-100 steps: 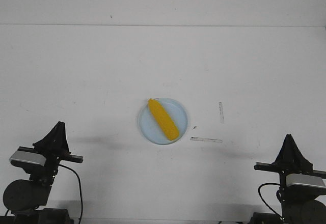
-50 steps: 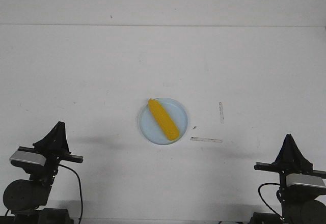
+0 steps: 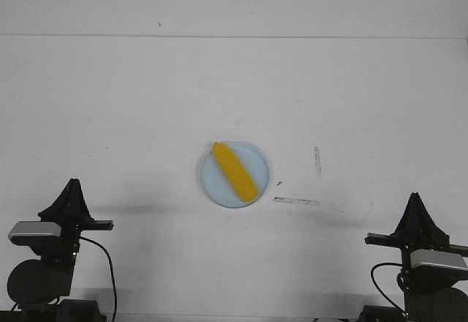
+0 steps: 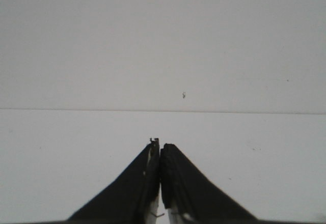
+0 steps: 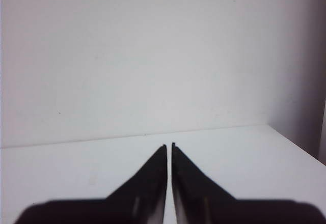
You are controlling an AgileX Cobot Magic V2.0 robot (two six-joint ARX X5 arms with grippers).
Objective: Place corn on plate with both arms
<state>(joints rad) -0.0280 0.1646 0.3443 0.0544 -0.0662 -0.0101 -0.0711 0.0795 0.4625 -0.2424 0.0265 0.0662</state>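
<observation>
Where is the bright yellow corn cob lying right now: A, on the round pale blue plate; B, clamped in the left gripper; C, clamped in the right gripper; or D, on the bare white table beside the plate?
A: the bright yellow corn cob lies diagonally across the round pale blue plate, with both grippers shut and empty, far from it.

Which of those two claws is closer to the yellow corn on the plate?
The right gripper, by a little. It sits at the table's near right corner; the left gripper sits at the near left, both well clear of the corn.
</observation>
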